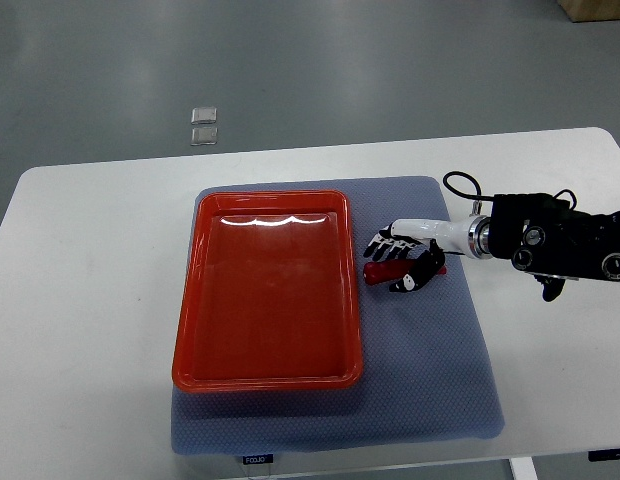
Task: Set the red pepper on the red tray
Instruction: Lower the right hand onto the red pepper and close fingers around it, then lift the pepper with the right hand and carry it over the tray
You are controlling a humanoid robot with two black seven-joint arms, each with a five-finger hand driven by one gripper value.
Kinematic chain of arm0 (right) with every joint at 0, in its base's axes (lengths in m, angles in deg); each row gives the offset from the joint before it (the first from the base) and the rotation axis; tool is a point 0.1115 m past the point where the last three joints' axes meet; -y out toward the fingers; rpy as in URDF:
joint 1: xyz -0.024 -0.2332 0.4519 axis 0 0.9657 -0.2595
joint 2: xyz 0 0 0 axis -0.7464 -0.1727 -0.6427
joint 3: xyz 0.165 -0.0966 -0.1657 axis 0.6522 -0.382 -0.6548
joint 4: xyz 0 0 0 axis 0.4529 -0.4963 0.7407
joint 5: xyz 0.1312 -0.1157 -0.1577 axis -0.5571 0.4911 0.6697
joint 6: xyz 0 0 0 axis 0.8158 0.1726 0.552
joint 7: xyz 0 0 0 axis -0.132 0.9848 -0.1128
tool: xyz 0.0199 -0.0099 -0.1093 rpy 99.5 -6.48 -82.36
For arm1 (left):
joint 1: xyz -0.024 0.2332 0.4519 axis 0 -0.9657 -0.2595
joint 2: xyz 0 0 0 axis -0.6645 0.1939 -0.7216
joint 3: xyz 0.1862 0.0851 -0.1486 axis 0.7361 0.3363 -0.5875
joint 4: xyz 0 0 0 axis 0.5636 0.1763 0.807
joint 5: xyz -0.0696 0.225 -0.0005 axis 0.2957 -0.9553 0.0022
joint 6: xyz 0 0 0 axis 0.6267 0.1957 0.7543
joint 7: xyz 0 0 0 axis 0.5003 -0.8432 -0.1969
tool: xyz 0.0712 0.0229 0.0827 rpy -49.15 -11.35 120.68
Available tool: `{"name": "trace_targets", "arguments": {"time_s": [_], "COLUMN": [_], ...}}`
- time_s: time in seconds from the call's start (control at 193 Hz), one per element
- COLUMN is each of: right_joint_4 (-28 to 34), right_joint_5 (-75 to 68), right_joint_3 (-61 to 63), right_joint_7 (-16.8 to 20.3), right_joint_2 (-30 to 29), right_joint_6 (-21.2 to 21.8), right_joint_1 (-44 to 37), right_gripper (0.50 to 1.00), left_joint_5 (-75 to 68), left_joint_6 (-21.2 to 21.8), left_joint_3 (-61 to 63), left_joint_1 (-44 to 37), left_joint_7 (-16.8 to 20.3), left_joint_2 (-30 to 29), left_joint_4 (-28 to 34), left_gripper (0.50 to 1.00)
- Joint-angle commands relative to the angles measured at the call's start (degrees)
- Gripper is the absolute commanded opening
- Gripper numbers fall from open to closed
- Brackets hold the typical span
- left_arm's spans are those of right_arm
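A white table [90, 300] carries a grey-blue mat [430, 400], and on the mat's left part sits the red tray [205, 290], long axis running away from the robot, nothing in it. Just beside the tray's right rim, on bare mat, lies the red pepper [382, 271], with its long axis roughly crosswise, one end pointing at the tray. The right hand [402, 257], on an arm coming in from the right edge, is on top of the pepper with its fingers [383, 243] around it, though whether it has hold of it, and how firmly, cannot be told. The tray lies directly to the hand's left, so the carry looks like a short leftward move over the rim. No left arm shows.
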Motion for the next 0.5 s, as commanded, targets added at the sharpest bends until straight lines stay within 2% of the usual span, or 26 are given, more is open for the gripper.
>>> {"name": "trace_targets", "arguments": {"time_s": [0.0,0.192,0.291,0.379,0.493], "right_joint_4": [-0.1,-0.1,-0.1,-0.1,-0.2], "right_joint_5": [1.5,2.0,3.4,4.5,4.6], "right_joint_3": [-0.1,-0.1,-0.2,-0.2,-0.2], "right_joint_7": [0.0,0.0,-0.1,-0.1,-0.1], "right_joint_2": [0.0,0.1,0.1,0.1,0.3], "right_joint_6": [-0.1,-0.6,-0.7,-0.7,-0.7], "right_joint_1": [0.5,0.9,0.9,0.9,0.8], "right_gripper": [0.723,0.686,0.609,0.509,0.5], "left_joint_5": [0.0,0.0,0.0,0.0,0.0], "left_joint_6": [0.0,0.0,0.0,0.0,0.0], "left_joint_3": [0.0,0.0,0.0,0.0,0.0], "left_joint_1": [0.0,0.0,0.0,0.0,0.0], "left_joint_7": [0.0,0.0,0.0,0.0,0.0], "left_joint_2": [0.0,0.0,0.0,0.0,0.0], "left_joint_4": [-0.2,-0.2,-0.1,-0.1,-0.2], "left_gripper": [1.0,1.0,1.0,1.0,1.0]}}
